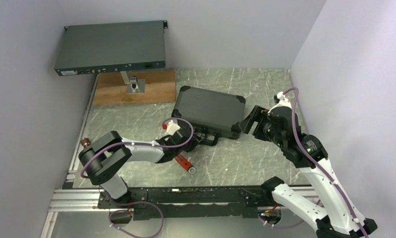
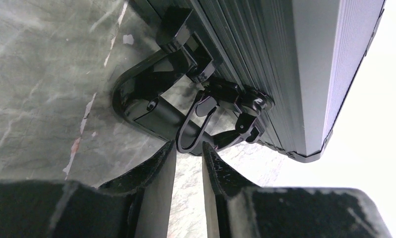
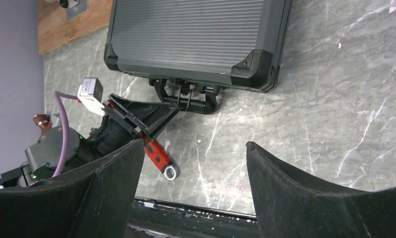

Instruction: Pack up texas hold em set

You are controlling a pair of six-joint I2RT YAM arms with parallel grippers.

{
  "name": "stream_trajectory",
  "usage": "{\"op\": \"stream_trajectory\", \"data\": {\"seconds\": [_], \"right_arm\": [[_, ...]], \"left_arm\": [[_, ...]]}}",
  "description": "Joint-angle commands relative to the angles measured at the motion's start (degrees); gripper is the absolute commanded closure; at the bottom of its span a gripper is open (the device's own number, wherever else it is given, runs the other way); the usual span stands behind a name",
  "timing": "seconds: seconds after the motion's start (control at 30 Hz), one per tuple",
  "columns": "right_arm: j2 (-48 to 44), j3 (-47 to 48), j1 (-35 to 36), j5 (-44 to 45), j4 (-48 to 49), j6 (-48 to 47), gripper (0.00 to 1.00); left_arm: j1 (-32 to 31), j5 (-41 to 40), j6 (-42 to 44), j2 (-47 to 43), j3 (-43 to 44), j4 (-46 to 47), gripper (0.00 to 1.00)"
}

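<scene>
Top external view: on the grey marbled table (image 1: 245, 163) the black rectangular hard-shell case (image 1: 208, 110) lies flat with its lid shut and no chips or cards in sight, so I judge only the latching is left. My left arm reaches low to its front edge, my left gripper (image 2: 188, 148) narrowed to an empty slit just at the black carry handle (image 2: 136, 101) and small wire latch loop (image 2: 191, 129). My right gripper (image 3: 195, 145) hangs spread wide, empty, near the case's right end.
</scene>
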Motion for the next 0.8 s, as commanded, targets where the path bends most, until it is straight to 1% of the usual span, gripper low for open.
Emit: {"op": "stream_trajectory", "data": {"seconds": [0.0,0.4,0.63,0.77], "right_arm": [[0.22,0.15,0.27,1.23,2.26,-0.44,0.22],[0.76,-0.08,0.25,0.94,2.63,-0.27,0.22],[0.47,-0.39,0.25,1.09,2.46,0.36,0.22],[0.02,-0.67,0.25,1.28,2.28,0.69,0.22]], "left_arm": [[0.36,1.35,-0.05,1.16,2.7,2.77,0.69],[0.73,3.25,0.04,1.65,2.17,5.38,0.71],[0.79,4.33,-1.22,3.05,2.16,6.34,0.67],[0.91,4.71,-1.23,3.76,2.51,6.72,0.7]]}}
